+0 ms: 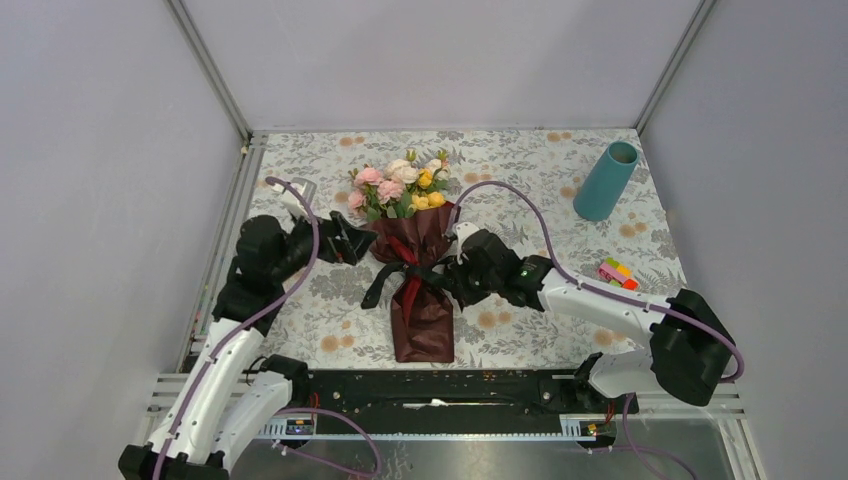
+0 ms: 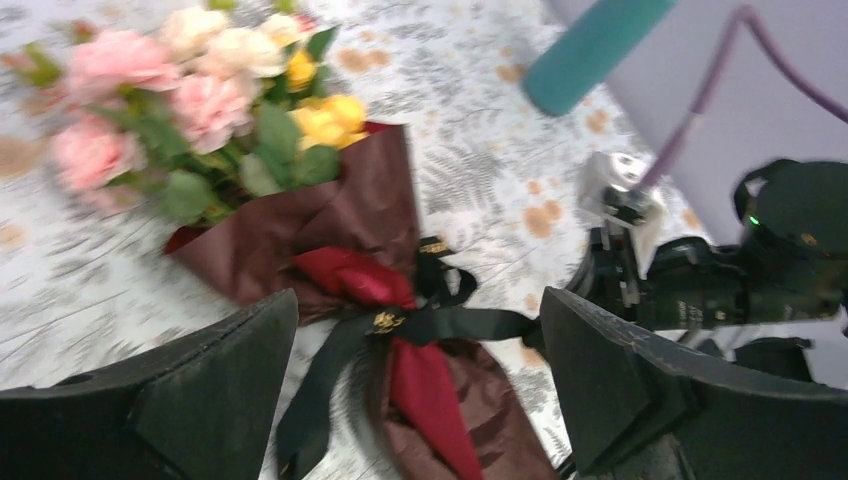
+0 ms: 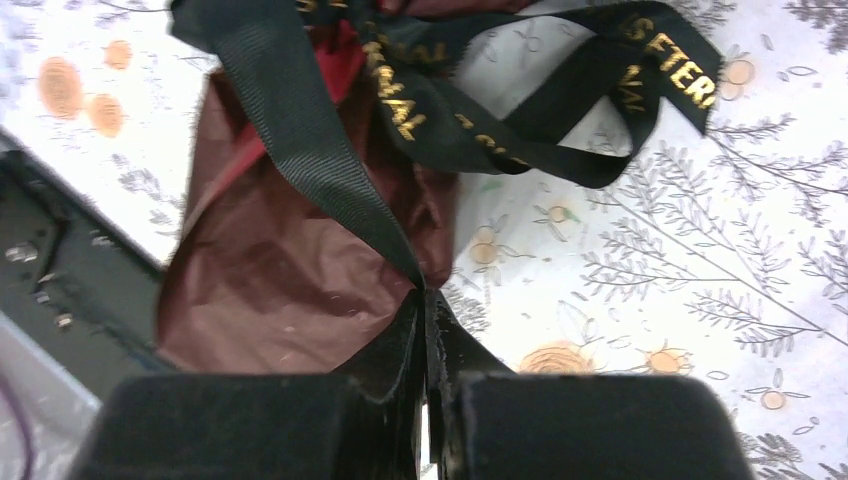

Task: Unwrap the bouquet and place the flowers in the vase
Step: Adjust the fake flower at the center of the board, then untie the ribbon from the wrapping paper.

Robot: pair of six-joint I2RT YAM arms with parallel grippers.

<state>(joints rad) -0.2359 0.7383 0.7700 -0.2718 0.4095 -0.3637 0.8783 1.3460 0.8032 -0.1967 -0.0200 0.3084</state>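
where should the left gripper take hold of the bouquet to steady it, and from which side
Probably the pinched waist of the bouquet by the ribbon knot, from its left. It lies flat, flowers pointing away; the paper is narrowest there, the open left gripper faces that spot, and the right gripper is shut on a ribbon tail opposite.

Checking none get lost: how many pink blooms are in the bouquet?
3 pink blooms: one top-left, one right of it, one below at the left edge. Others may be hidden.
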